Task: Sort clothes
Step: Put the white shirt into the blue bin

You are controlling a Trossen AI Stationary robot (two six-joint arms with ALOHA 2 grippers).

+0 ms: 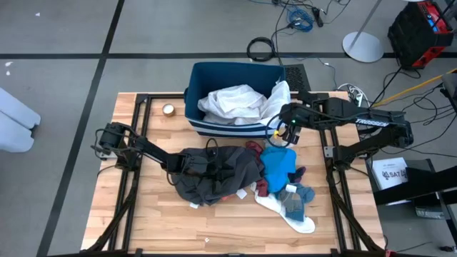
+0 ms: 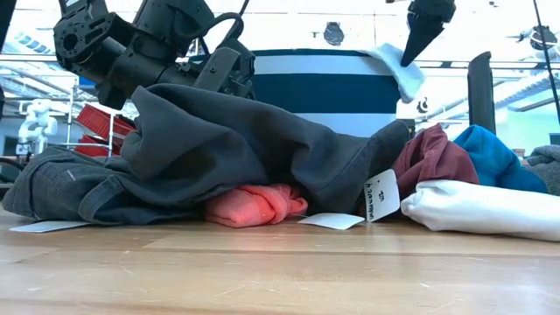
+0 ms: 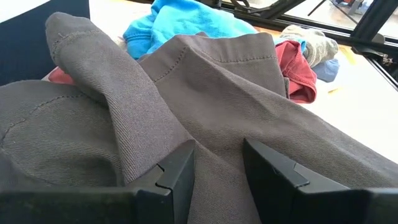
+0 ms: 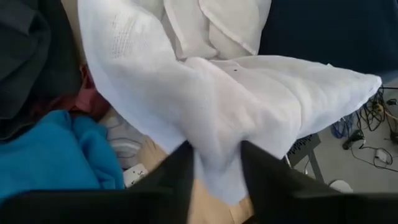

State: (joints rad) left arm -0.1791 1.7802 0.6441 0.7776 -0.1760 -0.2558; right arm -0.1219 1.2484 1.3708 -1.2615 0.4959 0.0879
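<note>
Reaching low, left gripper (image 3: 217, 168) jaws sit part open on dark grey garment (image 3: 205, 93); right gripper (image 4: 214, 165) apparently grips white cloth (image 4: 211, 99).

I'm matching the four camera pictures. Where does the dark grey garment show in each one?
High view: dark grey garment left of centre, under the left pincer.
Low view: the big mound across the left and middle.
Left wrist view: fills the picture, lying between the parted fingers.
Right wrist view: only a dark edge, top left.
Shared landmark: the bright blue garment.

We see a blue bin (image 1: 196, 96) holding white clothes (image 1: 232, 103). A dark grey garment (image 1: 218, 175) lies beside a bright blue one (image 1: 278, 165).
</note>
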